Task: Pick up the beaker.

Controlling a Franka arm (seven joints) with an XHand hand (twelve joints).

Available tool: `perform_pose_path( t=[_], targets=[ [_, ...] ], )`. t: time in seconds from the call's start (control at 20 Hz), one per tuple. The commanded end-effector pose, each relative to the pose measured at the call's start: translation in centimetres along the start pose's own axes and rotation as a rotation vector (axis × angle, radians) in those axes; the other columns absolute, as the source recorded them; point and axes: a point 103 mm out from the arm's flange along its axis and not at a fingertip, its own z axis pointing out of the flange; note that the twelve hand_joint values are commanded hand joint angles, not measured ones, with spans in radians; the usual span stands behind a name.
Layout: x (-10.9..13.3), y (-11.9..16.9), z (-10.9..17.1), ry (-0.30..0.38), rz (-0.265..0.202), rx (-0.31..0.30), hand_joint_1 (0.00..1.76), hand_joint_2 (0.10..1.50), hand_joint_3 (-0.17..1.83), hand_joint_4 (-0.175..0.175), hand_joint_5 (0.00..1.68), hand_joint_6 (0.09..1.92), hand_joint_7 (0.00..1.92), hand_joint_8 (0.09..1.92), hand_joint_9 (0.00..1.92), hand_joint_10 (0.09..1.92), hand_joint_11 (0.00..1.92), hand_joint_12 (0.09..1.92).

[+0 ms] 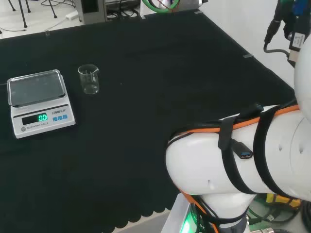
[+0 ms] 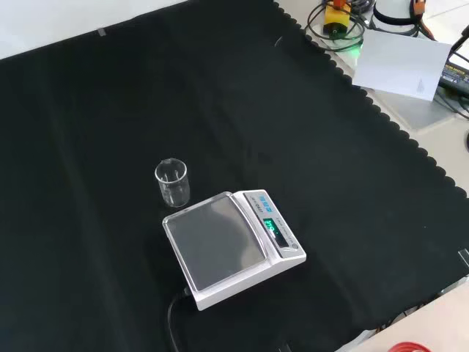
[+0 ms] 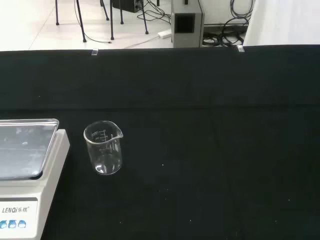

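**Beaker untouched beside the scale**

White arm links [image 1: 243,160] sit closest in the head view, bound with black straps and an orange cable. Beyond them on the black cloth [image 1: 170,73], the beaker [image 1: 89,79] stands upright and looks empty, just beside the scale [image 1: 39,102] but apart from it, to its right in that view. From the front, the beaker [image 2: 172,182] is just behind the scale's [image 2: 231,246] steel pan. At the wrist, the beaker [image 3: 103,147] has its spout turned away from the scale [image 3: 25,170].

How far open the hand is I cannot tell; nothing has hold of the beaker.

Risks: clear glass is hard to judge, so fingers may clip the rim and tip it. Approaching from the scale side could nudge the scale or knock the beaker against it.
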Motion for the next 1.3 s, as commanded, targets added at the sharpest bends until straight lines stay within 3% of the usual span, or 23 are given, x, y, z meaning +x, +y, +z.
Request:
perform_pose_path(
  t=[0.05, 0.15, 0.3, 0.4, 0.45, 0.55, 0.7, 0.8, 0.95, 1.1, 1.3],
  targets=[
    [-8.6, -10.9, -13.1, -0.009, 0.17, -0.055, 0.55, 0.69, 0.12, 0.046, 0.09, 0.09, 0.15, 0.65, 0.17, 0.88, 0.0, 1.55],
    [-9.6, -11.4, -13.9, -0.014, 0.184, -0.053, 0.57, 0.71, 0.13, 0.055, 0.11, 0.09, 0.17, 0.66, 0.17, 0.88, 0.0, 1.55],
    [-9.8, -10.5, -12.9, -0.024, 0.192, -0.05, 0.58, 0.72, 0.13, 0.057, 0.11, 0.09, 0.18, 0.66, 0.17, 0.88, 0.0, 1.56],
    [-10.7, -9.5, -11.4, -0.02, 0.198, -0.055, 0.58, 0.72, 0.13, 0.058, 0.11, 0.09, 0.18, 0.66, 0.17, 0.88, 0.0, 1.56],
    [-11.3, -9.1, -10.9, 0.032, 0.192, -0.061, 0.58, 0.72, 0.13, 0.058, 0.11, 0.09, 0.18, 0.66, 0.17, 0.88, 0.0, 1.56],
    [-11.5, -6.0, -7.0, 0.035, 0.216, -0.016, 0.58, 0.72, 0.13, 0.059, 0.11, 0.09, 0.18, 0.66, 0.17, 0.88, 0.0, 1.56],
    [-9.9, -1.8, -1.9, 0.032, 0.201, 0.018, 0.6, 0.71, 0.13, 0.063, 0.1, 0.09, 0.17, 0.67, 0.18, 0.88, 0.0, 1.56],
    [-7.5, -0.2, 0.0, 0.028, 0.172, 0.026, 0.61, 0.71, 0.13, 0.065, 0.1, 0.09, 0.17, 0.67, 0.18, 0.88, 0.0, 1.56],
    [-4.7, 2.7, 3.2, 0.055, 0.127, 0.086, 0.61, 0.71, 0.12, 0.067, 0.1, 0.09, 0.17, 0.67, 0.2, 0.88, 0.0, 1.57],
    [-4.7, 5.5, 6.4, 0.036, 0.088, 0.125, 0.62, 0.71, 0.12, 0.068, 0.1, 0.09, 0.17, 0.67, 0.2, 0.88, 0.0, 1.57],
    [-3.9, 7.9, 9.5, 0.022, 0.077, 0.108, 0.63, 0.71, 0.12, 0.069, 0.1, 0.09, 0.17, 0.68, 0.2, 0.88, 0.0, 1.57]
  ],
)
